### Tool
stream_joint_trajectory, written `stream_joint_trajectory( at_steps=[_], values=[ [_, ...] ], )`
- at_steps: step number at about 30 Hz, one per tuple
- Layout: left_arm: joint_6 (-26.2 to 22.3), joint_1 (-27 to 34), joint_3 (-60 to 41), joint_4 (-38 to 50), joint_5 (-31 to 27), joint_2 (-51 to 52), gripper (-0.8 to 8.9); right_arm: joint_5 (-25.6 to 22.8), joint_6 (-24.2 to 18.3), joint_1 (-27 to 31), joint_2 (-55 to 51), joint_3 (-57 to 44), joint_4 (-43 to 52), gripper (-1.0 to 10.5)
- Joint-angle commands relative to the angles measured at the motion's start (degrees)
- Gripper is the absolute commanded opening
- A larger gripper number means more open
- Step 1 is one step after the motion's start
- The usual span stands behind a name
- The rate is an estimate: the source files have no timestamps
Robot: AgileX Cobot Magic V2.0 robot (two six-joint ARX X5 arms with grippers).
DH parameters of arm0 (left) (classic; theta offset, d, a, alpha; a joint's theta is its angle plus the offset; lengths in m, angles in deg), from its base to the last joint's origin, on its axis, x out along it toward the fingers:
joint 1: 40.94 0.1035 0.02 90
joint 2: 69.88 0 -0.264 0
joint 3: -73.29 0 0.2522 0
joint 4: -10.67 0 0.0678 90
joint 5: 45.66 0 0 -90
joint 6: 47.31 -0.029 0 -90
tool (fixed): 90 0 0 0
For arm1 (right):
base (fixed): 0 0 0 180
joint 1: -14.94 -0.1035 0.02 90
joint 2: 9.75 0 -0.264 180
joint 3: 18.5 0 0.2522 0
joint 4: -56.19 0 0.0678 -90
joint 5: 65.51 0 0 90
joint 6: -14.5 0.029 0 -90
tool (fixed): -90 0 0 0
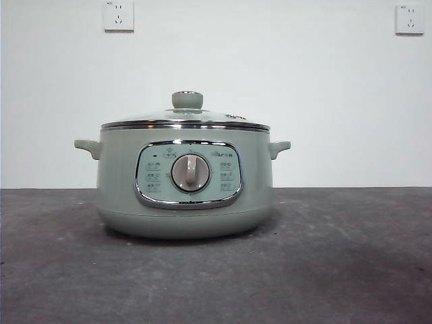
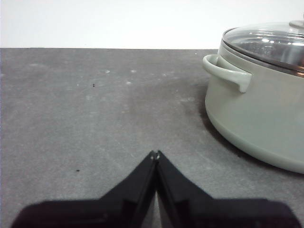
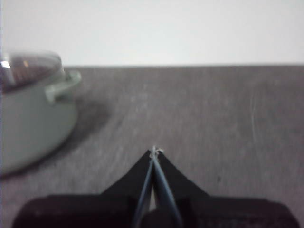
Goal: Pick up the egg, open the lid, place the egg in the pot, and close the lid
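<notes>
Large sage-green round electric pot point(image 1: 185, 196) upright at mid-table, silver dial point(image 1: 190, 173) facing the front camera, 2 side handles pointing out sideways. Clear glass lid point(image 1: 185, 119) seated on its rim. Left gripper point(image 2: 155, 154) and right gripper point(image 3: 154, 151) low over the grey table point(image 1: 351, 263), jaws pressed together, empty.

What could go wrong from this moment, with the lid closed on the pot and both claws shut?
1. No egg shows in any view, so the pick-up has no target yet.
2. The lid sits on the pot; its knob is small and may slip.
3. The left claw and right claw are shut and must open first.
</notes>
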Motion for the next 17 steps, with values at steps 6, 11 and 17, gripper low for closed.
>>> stream_joint_trajectory(
  at_steps=[6,11,17],
  values=[
    [0.33,0.13,-0.52,0.26,0.15,-0.11,-0.03,-0.72,-0.31,0.02,-0.15,-3.37,1.6,0.0],
    [0.33,0.13,-0.52,0.2,0.15,-0.66,-0.04,-1.05,-0.2,0.02,-0.15,-3.37,0.98,0.0],
    [0.33,0.13,-0.52,0.2,0.15,-0.83,-0.04,-1.05,-0.2,0.02,-0.11,-3.34,0.92,0.0]
  ],
)
